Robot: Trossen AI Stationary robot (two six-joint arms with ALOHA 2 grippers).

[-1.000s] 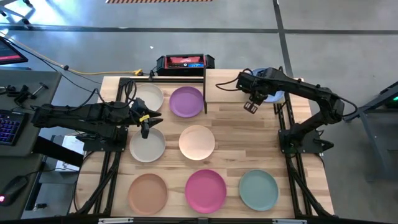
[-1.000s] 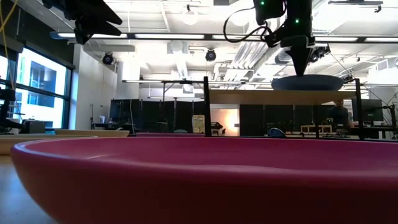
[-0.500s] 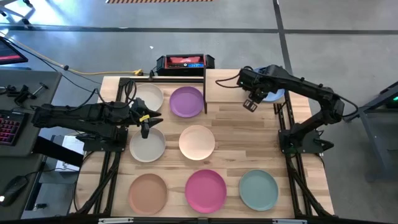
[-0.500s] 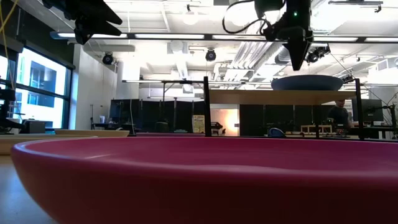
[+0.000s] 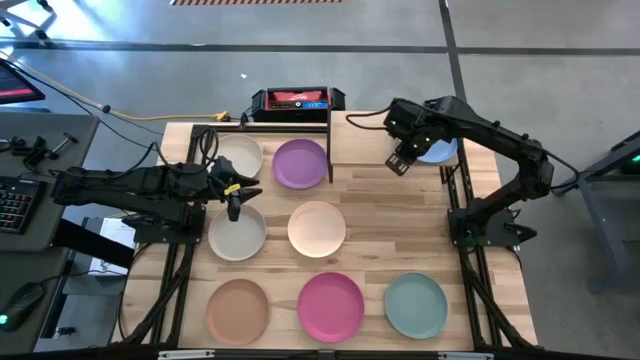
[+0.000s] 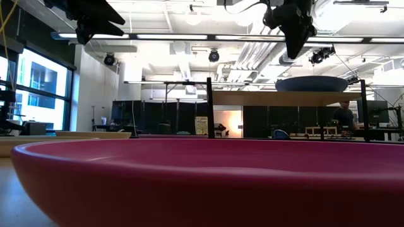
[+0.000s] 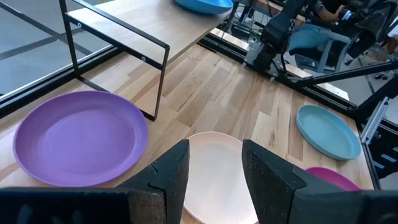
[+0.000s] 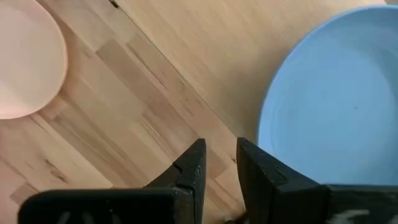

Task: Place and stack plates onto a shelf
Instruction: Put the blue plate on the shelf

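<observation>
1. Hanging at the left of the bench [image 5: 375, 215], my left claw [image 5: 233, 207] sits above the far rim of the grey-beige plate [image 5: 237, 235], between it and the cream plate [image 5: 240, 156]; its fingers [image 7: 171, 177] stand apart with nothing between them.
2. Just right of the cream plate lies the purple plate [image 5: 300, 163], flat on the bench beside a black post of the shelf [image 5: 365, 130].
3. The peach plate [image 5: 317, 228] lies in the middle row, right of the grey-beige one; my left wrist view looks at a slant down on it past the fingers.
4. Along the near edge sit the terracotta plate [image 5: 238, 309], the magenta plate [image 5: 331, 305] and the teal green plate [image 5: 416, 304], in that order, each apart from its neighbour.
5. The magenta plate's rim fills the bottom of the low view.
6. The shelf stands at the far right part of the bench, a light-wood board on thin black posts.
7. My right claw [image 5: 399, 164] hovers over the front edge of the shelf, raised well above the board in the low view; its fingers [image 8: 189, 171] show a narrow gap and grip nothing.
8. The blue plate [image 5: 440, 150] rests on the right end of the shelf, partly hidden under my right arm, just beside the claw and apart from it.
</observation>
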